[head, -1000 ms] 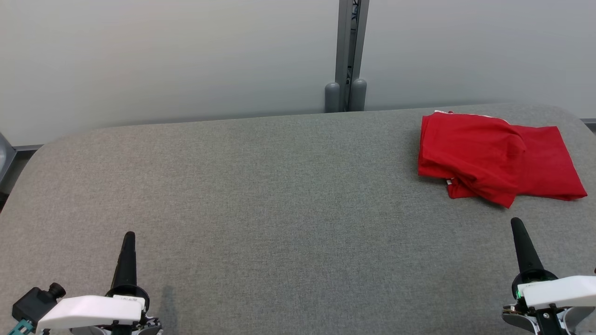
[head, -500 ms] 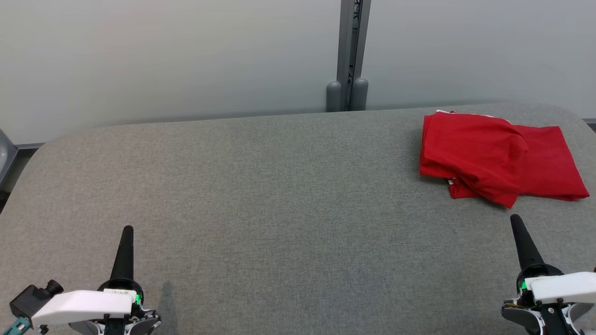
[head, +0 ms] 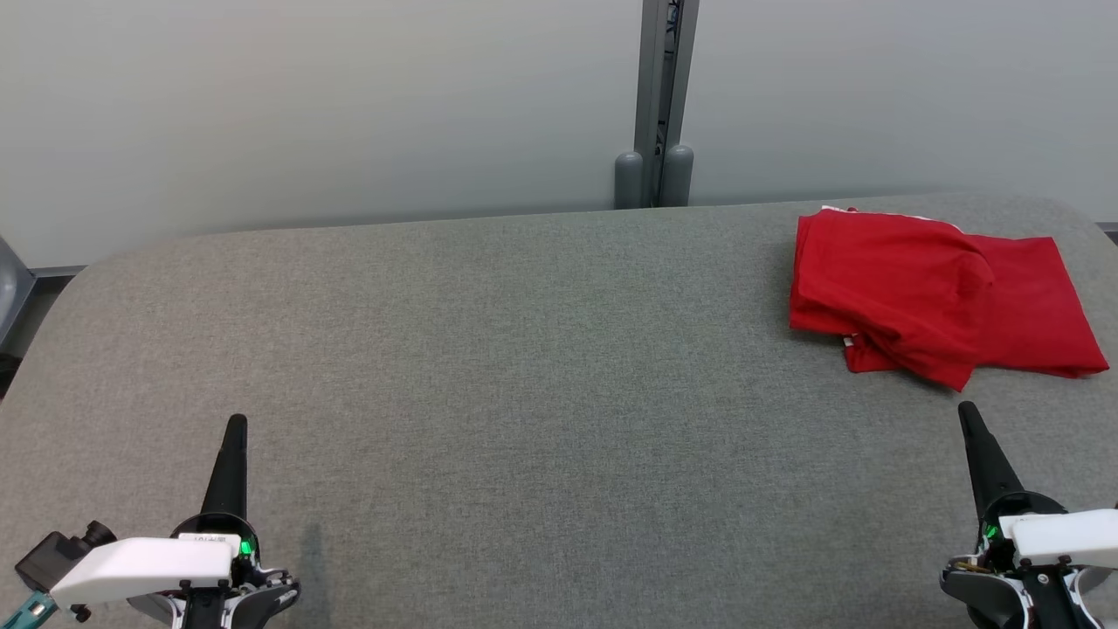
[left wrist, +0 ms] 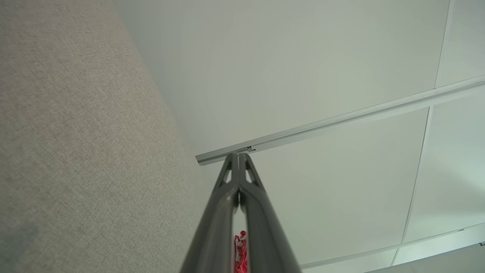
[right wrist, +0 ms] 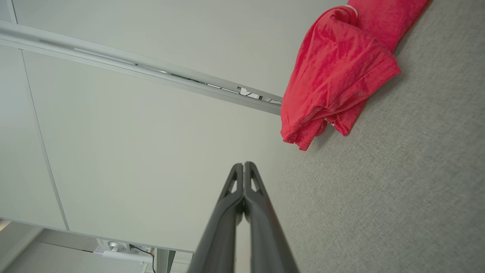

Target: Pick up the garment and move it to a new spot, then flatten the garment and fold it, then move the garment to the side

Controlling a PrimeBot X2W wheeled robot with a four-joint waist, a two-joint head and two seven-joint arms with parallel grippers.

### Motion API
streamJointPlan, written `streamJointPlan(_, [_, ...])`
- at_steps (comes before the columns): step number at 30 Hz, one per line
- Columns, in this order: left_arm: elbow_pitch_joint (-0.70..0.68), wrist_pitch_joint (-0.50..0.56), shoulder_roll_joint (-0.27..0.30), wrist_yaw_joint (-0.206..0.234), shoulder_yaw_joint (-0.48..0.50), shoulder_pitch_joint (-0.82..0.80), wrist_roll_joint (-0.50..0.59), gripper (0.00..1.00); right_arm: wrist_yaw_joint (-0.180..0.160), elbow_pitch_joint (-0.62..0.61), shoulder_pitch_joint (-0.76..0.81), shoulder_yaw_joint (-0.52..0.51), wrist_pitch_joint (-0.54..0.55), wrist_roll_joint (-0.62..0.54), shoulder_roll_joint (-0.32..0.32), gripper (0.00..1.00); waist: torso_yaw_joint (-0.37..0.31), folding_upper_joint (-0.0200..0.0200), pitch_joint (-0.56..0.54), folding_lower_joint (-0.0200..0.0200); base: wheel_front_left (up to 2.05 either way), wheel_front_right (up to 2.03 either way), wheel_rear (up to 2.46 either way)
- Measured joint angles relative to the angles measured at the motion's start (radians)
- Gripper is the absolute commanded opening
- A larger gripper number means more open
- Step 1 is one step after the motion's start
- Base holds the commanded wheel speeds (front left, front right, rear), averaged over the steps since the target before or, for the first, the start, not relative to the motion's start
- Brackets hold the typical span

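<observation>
The folded red garment [head: 935, 297] sits at the worktop's [head: 524, 349] far right corner, left fingers [head: 231, 472] and right fingers [head: 983, 454] both pinched together, empty.

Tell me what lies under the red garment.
The red garment lies on the grey fabric table. Its own lower layers show at the near edge; anything beneath them is covered.

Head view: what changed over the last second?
The left end effector edged up the view and slightly left; the right end effector barely shifted. The whole picture slid slightly right, so the camera moved. Nothing grasped or released. The folded red garment stays far right on the table, both end effectors shut.
</observation>
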Motion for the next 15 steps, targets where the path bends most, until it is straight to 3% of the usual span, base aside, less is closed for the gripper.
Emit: streamJointPlan(15, [0.005,0.032,0.001,-0.001,0.008,-0.019,-0.113,0.00,0.000,0.011,-0.013,-0.014,0.031,0.116,0.008,0.00,0.004,0.0000,0.003,0.0000,0.00,0.00,0.00])
